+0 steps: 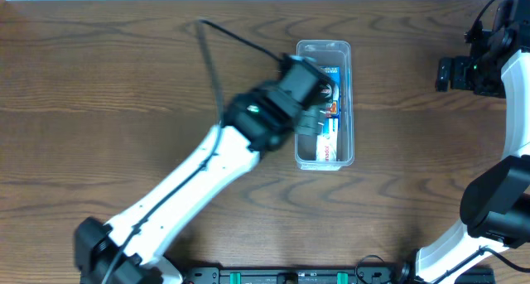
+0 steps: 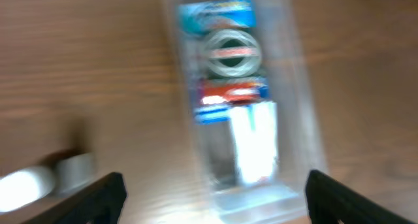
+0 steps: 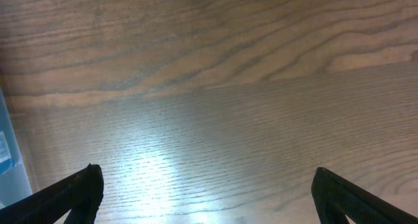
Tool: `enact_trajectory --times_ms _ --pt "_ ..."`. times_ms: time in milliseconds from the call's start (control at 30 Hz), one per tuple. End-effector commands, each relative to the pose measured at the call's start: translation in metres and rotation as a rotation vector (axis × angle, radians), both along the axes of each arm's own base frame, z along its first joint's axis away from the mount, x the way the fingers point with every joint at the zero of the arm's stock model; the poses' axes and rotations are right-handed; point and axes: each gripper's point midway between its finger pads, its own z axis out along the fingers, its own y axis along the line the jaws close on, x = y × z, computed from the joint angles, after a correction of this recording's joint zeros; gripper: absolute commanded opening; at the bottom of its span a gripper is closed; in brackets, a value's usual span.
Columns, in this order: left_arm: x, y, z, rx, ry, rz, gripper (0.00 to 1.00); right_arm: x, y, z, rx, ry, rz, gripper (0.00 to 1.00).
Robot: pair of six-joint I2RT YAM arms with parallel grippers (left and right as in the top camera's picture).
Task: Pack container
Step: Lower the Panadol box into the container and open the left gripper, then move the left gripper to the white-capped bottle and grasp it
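Looking down from overhead, the long, narrow, clear plastic rectangular container [image 1: 324, 45] lies lengthwise on the brown wood-grain table [image 1: 108, 77], right of centre. A white box with red lettering [image 1: 330, 145] shows at its near end. The white left arm [image 1: 207, 164] reaches up from the bottom left, and its dark wrist end covers the container's left side and middle. The white right arm [image 1: 484, 64] sits well apart at the right edge. The left wrist view is blurred. The container runs away from the camera and holds a blue packet [image 2: 216, 15] at the far end, then a pale ring [image 2: 228, 51], a red-and-blue packet [image 2: 232, 96] and a white piece [image 2: 255, 145]. The left gripper [image 2: 215, 196] hangs above the middle of the container's left side, jaws spread wide and holding nothing. The right wrist view shows the right gripper [image 3: 209, 196] over bare wood, jaws wide apart and empty. A pale bluish edge [image 3: 6, 152] at the left border cannot be identified.
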Motion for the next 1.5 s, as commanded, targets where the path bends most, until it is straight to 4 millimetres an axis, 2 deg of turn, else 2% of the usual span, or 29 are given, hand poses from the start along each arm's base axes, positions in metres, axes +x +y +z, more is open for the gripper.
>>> enact_trajectory --times_ms 0,167,300,433,500,700,1100,1300,1467 --pt "0.020 0.055 -0.001 0.121 -0.014 0.119 0.91 0.000 -0.003 -0.003 0.002 0.004 0.004 0.99" --pt "0.025 0.102 -0.021 0.220 0.092 0.087 0.91 0.000 -0.003 -0.003 0.002 0.004 0.004 0.99" --pt "0.030 0.119 -0.030 0.182 0.160 0.032 0.91 0.000 -0.003 -0.003 0.002 0.004 0.004 0.99" --pt "0.038 0.144 -0.032 0.181 0.173 0.059 0.91 0.000 -0.003 -0.003 0.002 0.004 0.004 0.99" --pt "0.038 0.150 -0.034 0.189 0.182 0.054 0.91 0.000 -0.003 -0.003 0.002 0.004 0.004 0.99" --pt "0.029 0.146 -0.054 0.185 0.246 -0.005 0.92 0.000 -0.003 -0.003 0.002 0.004 0.004 0.99" --pt "0.028 0.146 -0.114 0.228 0.423 0.033 0.93 0.000 -0.003 -0.003 0.002 0.004 0.004 0.99" --pt "0.027 0.147 -0.133 0.246 0.477 0.031 0.93 0.000 -0.003 -0.003 0.002 0.004 0.004 0.99" --pt "0.022 0.148 -0.137 0.247 0.505 0.056 0.93 0.000 -0.003 -0.003 0.002 0.004 0.004 0.99"
